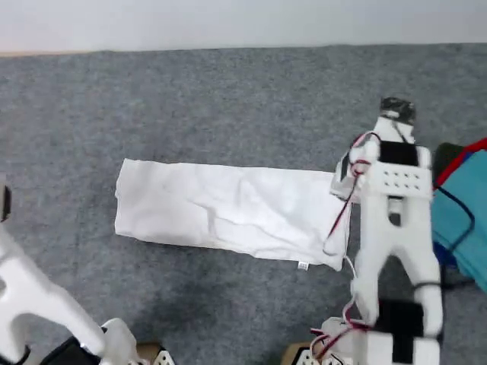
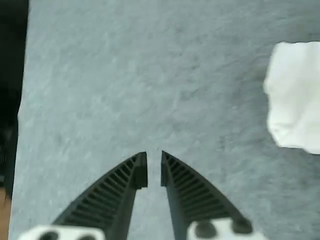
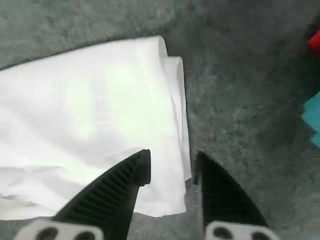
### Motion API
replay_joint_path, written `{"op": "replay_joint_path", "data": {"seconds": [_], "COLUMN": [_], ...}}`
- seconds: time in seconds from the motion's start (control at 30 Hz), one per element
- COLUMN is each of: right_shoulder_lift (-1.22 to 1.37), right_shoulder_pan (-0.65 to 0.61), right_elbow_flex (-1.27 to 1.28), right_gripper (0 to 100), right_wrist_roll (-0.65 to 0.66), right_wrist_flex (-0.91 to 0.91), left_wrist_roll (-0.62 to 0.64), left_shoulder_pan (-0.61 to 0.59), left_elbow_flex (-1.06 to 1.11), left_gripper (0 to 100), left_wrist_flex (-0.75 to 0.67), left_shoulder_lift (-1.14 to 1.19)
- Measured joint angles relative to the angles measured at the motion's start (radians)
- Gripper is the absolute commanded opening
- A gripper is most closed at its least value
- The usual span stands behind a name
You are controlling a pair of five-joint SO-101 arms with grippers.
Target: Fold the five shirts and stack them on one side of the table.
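Observation:
A white shirt [image 1: 228, 209], folded into a long strip, lies across the middle of the grey table [image 1: 228, 99]. My right gripper [image 3: 172, 165] hangs open just above the strip's right end [image 3: 100, 110]. One finger is over the cloth and the other is past its edge, over bare table. The right arm [image 1: 396, 220] stands at that end in the high view. My left gripper [image 2: 153, 167] is shut but for a slit, with nothing in it. It hovers over bare table, well off the shirt's left end [image 2: 295, 95]. The left arm [image 1: 30, 304] sits at the front left corner.
A heap of other shirts, teal [image 1: 466, 217], red and dark, lies at the table's right edge behind the right arm; the teal one [image 3: 312, 122] and the red one [image 3: 315, 40] also show in the right wrist view. Bare grey table stretches behind and in front of the white strip.

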Motion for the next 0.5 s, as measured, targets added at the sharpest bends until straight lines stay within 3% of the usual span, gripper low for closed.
{"op": "replay_joint_path", "data": {"seconds": [0.17, 0.5], "right_shoulder_lift": [0.126, 0.315], "right_shoulder_pan": [-0.029, -0.037], "right_elbow_flex": [-0.043, -0.043], "right_gripper": [20.9, 20.8], "right_wrist_roll": [-0.025, -0.028], "right_wrist_flex": [-0.087, -0.21], "left_wrist_roll": [0.0, 0.0], "left_shoulder_pan": [-0.074, -0.081], "left_elbow_flex": [0.0, 0.0], "left_gripper": [6, 6], "left_wrist_flex": [0.002, 0.002], "left_shoulder_lift": [0.0, 0.0]}}
